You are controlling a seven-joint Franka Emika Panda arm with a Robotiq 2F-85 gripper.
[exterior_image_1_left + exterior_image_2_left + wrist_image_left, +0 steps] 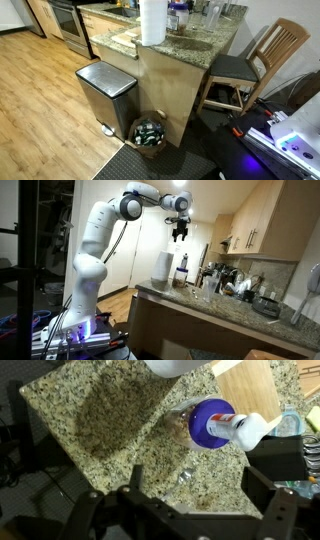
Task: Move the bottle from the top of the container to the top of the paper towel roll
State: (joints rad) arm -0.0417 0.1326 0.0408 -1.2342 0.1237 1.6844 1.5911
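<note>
Kitchen, granite bench [100,420]. The bottle [240,428] sits on the blue container [205,422], just beside the paper towel roll [163,267]. It looks upright, long axis vertical and white cap up, though the wrist view foreshortens it. The gripper [180,237] hangs high above, fingers [134,485] spread wide and empty. Risk: an off-centre descent could knock the bottle off the lid.

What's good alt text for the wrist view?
Top-down view of a speckled granite countertop, where a small white bottle sits on a blue-lidded container at right. The paper towel roll shows as a white edge at the top beside a wooden board; the open gripper frames the bottom, holding nothing.
</note>
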